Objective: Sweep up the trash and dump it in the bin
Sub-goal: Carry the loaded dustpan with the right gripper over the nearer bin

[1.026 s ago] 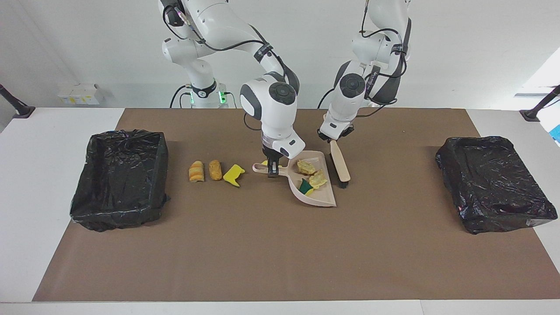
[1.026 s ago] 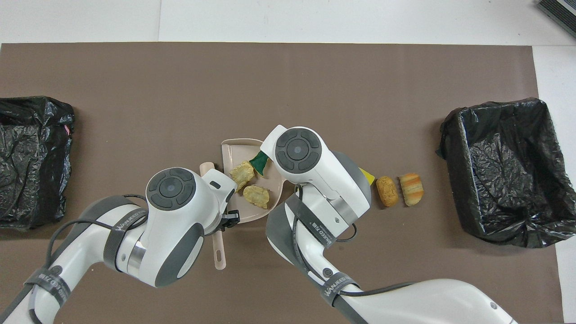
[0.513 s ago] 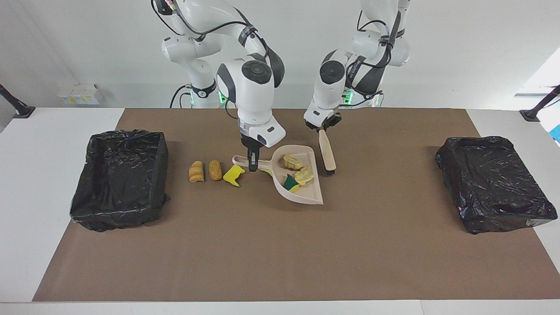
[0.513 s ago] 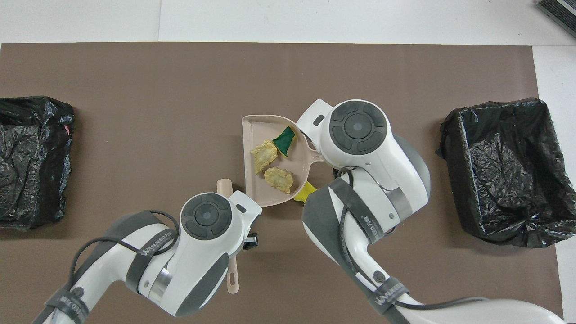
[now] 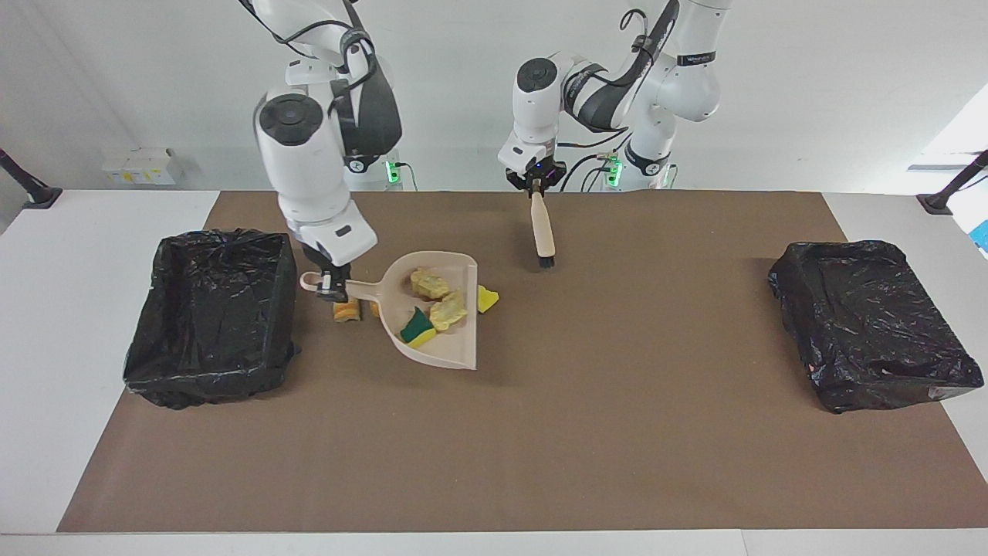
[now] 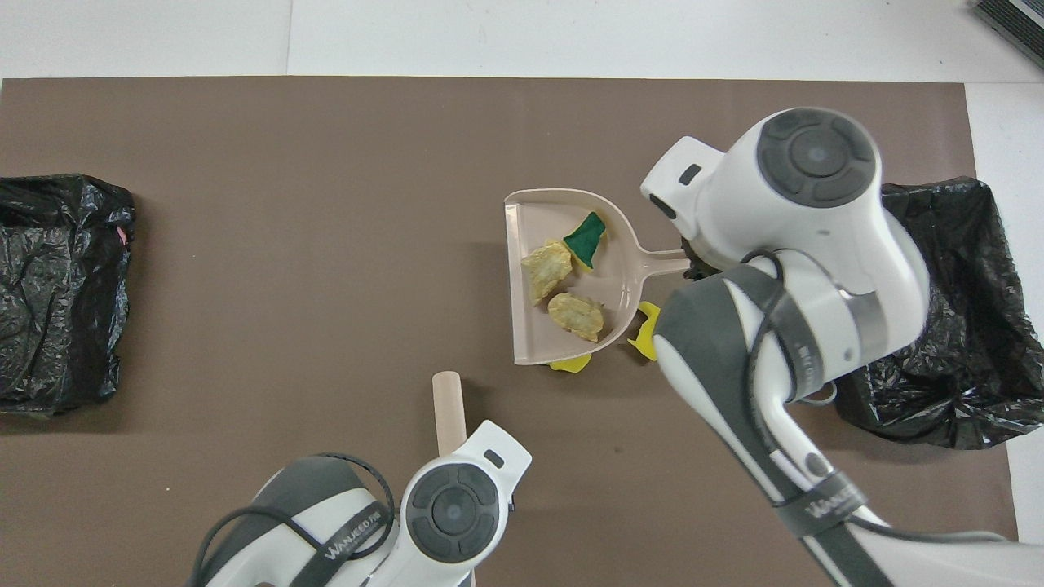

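Observation:
My right gripper (image 5: 333, 287) is shut on the handle of the beige dustpan (image 5: 457, 349), which hangs tilted over the mat beside the bin (image 5: 212, 309) at the right arm's end. In the pan lie two yellow-tan scraps (image 5: 429, 283) (image 5: 450, 310) and a green-and-yellow sponge bit (image 5: 417, 329). Under it on the mat are an orange bread chunk (image 5: 346, 310) and a yellow sponge bit (image 5: 487, 298). The overhead view shows the dustpan (image 6: 515, 277) and two yellow bits (image 6: 644, 330) (image 6: 571, 364) beneath. My left gripper (image 5: 534, 185) is shut on the brush (image 5: 543, 232), bristles down above the mat.
A second black-bagged bin (image 5: 872, 320) stands at the left arm's end of the table. The brown mat (image 5: 540, 448) covers the table's middle. A small white box (image 5: 139, 166) sits behind the table's back edge near the robots.
My right arm lifted the dustpan with its scraps and carried it toward the right arm's end bin. My left arm raised the brush and drew it back toward the robots.

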Controlling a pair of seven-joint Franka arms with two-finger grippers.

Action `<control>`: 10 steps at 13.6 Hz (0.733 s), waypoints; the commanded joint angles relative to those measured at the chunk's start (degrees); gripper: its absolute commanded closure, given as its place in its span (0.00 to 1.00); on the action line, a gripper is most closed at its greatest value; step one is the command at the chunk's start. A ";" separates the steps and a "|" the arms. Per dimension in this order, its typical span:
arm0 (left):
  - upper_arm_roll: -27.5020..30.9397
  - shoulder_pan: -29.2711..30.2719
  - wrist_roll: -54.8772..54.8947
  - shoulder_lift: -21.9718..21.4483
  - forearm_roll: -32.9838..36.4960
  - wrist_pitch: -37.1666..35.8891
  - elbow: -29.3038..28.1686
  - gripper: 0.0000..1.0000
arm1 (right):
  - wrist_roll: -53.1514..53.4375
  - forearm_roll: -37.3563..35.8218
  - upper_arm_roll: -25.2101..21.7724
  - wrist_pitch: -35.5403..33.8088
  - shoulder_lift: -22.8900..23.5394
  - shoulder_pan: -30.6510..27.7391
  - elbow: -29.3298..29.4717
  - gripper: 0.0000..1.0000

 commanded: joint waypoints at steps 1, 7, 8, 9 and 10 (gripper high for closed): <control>1.01 -3.30 -2.36 -5.37 0.88 5.92 -7.75 1.00 | -8.19 1.01 0.46 -1.46 -0.79 -8.20 1.16 1.00; 1.01 -3.66 -2.71 -3.08 0.88 14.29 -10.67 1.00 | -24.55 -8.10 -0.43 -2.87 -4.03 -24.12 1.08 1.00; 1.01 -3.66 -2.02 -2.04 0.88 14.29 -10.67 1.00 | -24.92 -10.57 -0.42 -2.60 -4.56 -25.71 0.72 1.00; 1.01 -3.06 -0.53 -1.07 0.88 14.29 -10.41 1.00 | -24.31 -12.68 -0.42 -1.99 -5.26 -26.94 -0.06 1.00; 1.09 -2.79 1.48 -0.88 0.79 13.95 -10.24 0.98 | -24.13 -15.49 -0.51 0.80 -6.14 -27.21 -1.98 1.00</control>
